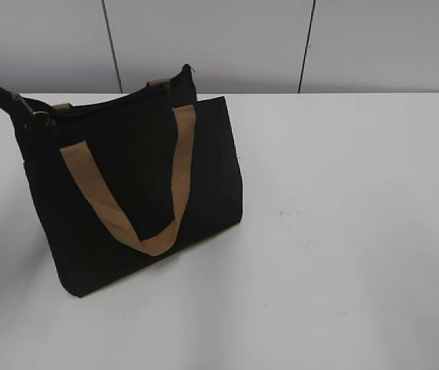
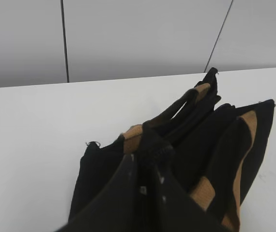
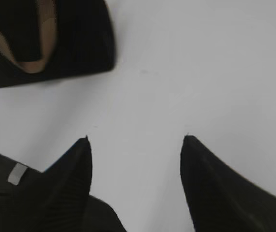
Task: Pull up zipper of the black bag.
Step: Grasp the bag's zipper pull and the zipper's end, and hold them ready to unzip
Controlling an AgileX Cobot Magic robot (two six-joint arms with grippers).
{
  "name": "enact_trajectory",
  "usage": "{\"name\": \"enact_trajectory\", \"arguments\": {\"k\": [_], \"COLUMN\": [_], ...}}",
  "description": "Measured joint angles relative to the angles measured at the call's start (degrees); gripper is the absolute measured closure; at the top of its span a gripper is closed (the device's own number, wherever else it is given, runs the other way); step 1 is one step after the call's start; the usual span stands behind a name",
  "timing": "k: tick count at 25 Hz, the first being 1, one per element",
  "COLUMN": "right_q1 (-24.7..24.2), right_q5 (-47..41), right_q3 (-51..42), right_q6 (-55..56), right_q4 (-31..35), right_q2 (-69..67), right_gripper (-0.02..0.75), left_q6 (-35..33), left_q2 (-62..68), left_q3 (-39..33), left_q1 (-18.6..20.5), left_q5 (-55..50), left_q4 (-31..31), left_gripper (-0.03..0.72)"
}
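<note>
Zipper [image 1: 139, 92] ran as a black line along the top edge of the black bag [image 1: 127, 193], which sat on the left part of the white surface [image 1: 343, 231]. That bag was a boxy tote of matte woven fabric, leaning back a little, with a flat tan webbing strap [image 1: 175, 185] looping down its near face in a U. At its upper left corner a small metal ring [image 1: 41, 117] showed beside a dark strap running off the edge.

From the left wrist, the left hand [image 2: 150, 159] had its dark fingers closed together on the bunched fabric at the bag's near top end. The right hand [image 3: 135, 145] hovered over bare surface with its two ribbed black fingers [image 3: 77, 164] spread wide and nothing between them, well apart from the bag's lower corner.

Behind the surface stood a pale grey panelled wall [image 1: 219, 38] with thin dark seams.
</note>
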State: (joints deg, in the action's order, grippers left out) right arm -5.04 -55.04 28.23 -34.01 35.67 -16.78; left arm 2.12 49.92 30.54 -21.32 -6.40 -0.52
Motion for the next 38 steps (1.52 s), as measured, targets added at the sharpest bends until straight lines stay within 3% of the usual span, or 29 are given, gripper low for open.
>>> {"name": "enact_trajectory", "arguments": {"k": [5,10,18,23,31,38], "right_q1": [3.0,8.3,22.7,29.8,36.2,40.7], "right_q5": [4.6,4.5,4.8,5.3,6.9,7.0], "right_q3": [1.3,6.8,22.1,34.4,53.6,64.8], "right_q6": [-21.0,-37.6,-50.5,-56.2,-60.0,-60.4], "right_q4": [20.2,28.5,29.5,29.6,29.7,25.8], "right_q2": [-11.1,-27.8,-55.2,-68.7,-86.1,-96.1], "right_gripper": [0.283,0.283,0.289,0.338,0.402,0.445], "left_q6": [0.0,0.0,0.0,0.0,0.0,0.0], "left_q2": [0.0,0.0,0.0,0.0,0.0,0.0], "left_q3": [0.0,0.1,0.1,0.1,0.2,0.2], "left_q1": [0.0,0.0,0.0,0.0,0.0,0.0], "left_q5": [-0.1,-0.1,-0.1,-0.1,-1.3,-1.5], "left_q4": [0.5,0.5,0.5,0.0,0.0,0.0], "left_gripper": [0.664,0.664,0.664,0.664,0.664,0.664]}}
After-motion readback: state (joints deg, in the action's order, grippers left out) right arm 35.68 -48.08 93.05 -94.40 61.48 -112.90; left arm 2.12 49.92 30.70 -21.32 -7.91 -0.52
